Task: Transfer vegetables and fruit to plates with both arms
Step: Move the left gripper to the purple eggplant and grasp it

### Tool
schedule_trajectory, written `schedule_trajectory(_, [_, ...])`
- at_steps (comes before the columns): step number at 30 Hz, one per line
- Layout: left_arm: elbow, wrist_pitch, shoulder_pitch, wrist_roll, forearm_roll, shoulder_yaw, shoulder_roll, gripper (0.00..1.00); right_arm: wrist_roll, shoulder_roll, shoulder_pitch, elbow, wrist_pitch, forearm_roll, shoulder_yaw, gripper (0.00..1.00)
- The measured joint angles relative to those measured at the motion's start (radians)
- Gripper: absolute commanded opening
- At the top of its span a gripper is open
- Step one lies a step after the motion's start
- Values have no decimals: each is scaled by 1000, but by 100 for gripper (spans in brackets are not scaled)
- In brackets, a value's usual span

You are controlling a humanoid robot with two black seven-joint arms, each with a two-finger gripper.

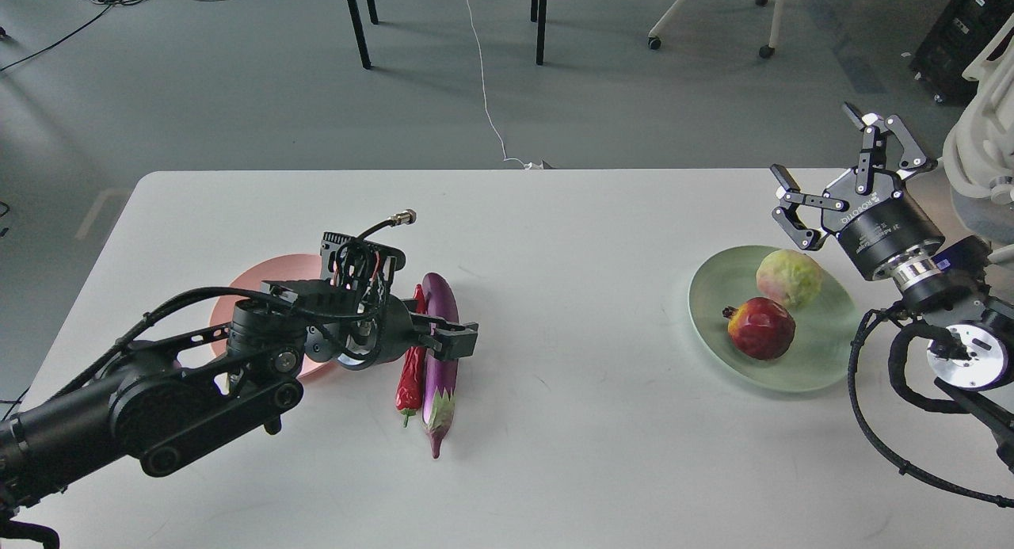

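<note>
Left gripper (444,333) is down at the eggplant (440,357), fingers straddling its middle, not visibly clamped. The chili (412,367) lies touching the eggplant's left side on the desk (554,422), pink plate (269,284) to its left. Right gripper (824,177) hangs spread wide above the green plate (824,359), which holds the pomegranate (762,327) and the pale bumpy fruit (788,277).

White table (554,454): far edge faces grey floor (238,97). Beyond: black furniture legs (356,22); white cable (485,81) running to the far edge; white castor chair base (709,14); black cabinet (962,38) by the far-right corner.
</note>
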Motion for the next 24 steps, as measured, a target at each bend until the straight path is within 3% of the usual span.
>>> schedule_trajectory(13, [2, 0, 42, 34, -2, -4, -16, 91, 0, 1, -6, -4, 0, -2, 0, 98])
schedule_trajectory(16, [2, 0, 44, 36, -2, -4, -18, 72, 0, 4, -6, -4, 0, -2, 0, 98])
schedule_trajectory(18, [2, 0, 44, 39, -2, -4, -20, 68, 0, 5, -6, -5, 0, -3, -1, 98])
schedule_trajectory(21, [2, 0, 44, 44, -12, -3, -22, 48, 0, 6, -7, -6, -1, -4, -1, 98])
schedule_trajectory(24, [2, 0, 44, 49, -37, -3, -22, 37, 0, 6, -8, -6, -1, -5, -2, 98])
